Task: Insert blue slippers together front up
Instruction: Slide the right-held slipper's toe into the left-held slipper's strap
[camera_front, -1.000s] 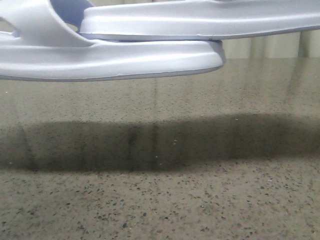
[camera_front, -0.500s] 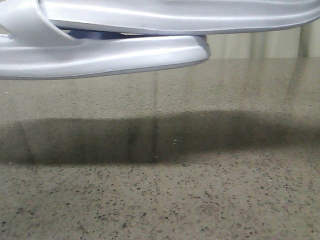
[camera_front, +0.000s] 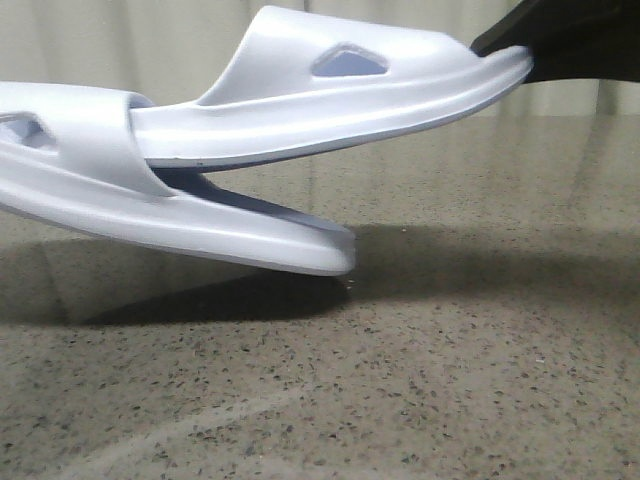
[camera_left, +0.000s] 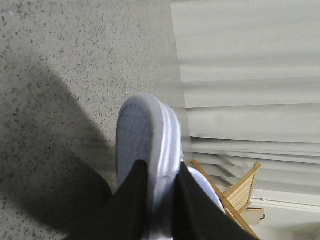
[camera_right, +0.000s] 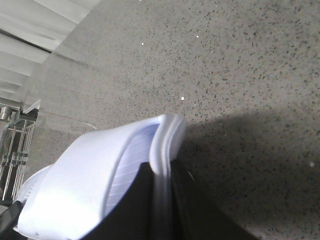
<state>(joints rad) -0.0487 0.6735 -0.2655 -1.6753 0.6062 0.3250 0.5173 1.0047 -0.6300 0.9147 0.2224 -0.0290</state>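
Note:
Two pale blue-white slippers hang over the speckled table. In the front view the lower slipper (camera_front: 200, 225) tilts down to the right, its tip at or just above the table. The upper slipper (camera_front: 330, 105) passes under the lower one's strap (camera_front: 90, 135) and rises to the right. My right gripper (camera_front: 520, 45) is shut on the upper slipper's raised end; in the right wrist view (camera_right: 161, 175) its fingers pinch the sole rim of that slipper (camera_right: 90, 175). My left gripper (camera_left: 160, 175) is shut on the edge of the lower slipper (camera_left: 145, 135). It is out of the front view.
The slippers cast a dark shadow (camera_front: 200, 290) on the table. A wooden rack (camera_left: 242, 192) stands past the table edge by the pale curtain. A metal frame (camera_right: 12, 145) shows at the table's far side in the right wrist view.
The nested slippers have dropped and tilted apart. The lower one's tip now points down to the table. The upper one's strap and my right gripper have come into the front view.

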